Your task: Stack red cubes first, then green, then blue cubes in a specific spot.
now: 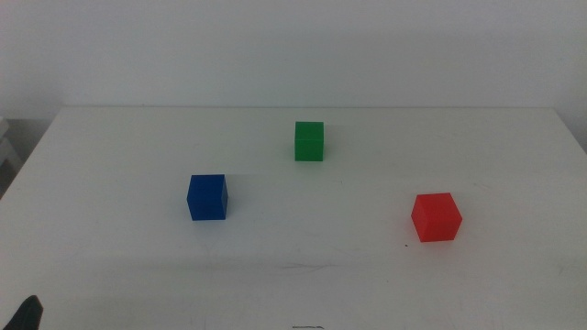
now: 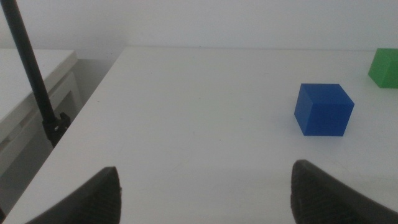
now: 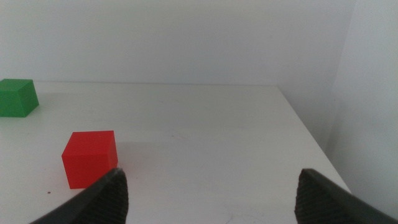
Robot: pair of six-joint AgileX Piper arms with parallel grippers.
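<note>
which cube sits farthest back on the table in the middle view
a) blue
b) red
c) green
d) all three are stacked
c: the green cube stands nearest the table's far edge, with the blue cube and the red cube closer to the camera, all three apart on the white table.

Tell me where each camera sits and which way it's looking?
Middle view: high up, looking forward and down at the table; only the left pincer peeks in.
Left wrist view: low on the waiting left arm, facing the blue cube; its open pincer shows.
Right wrist view: low on the waiting right arm, facing the red cube; its open pincer shows.
Both wrist views share the green cube.
</note>
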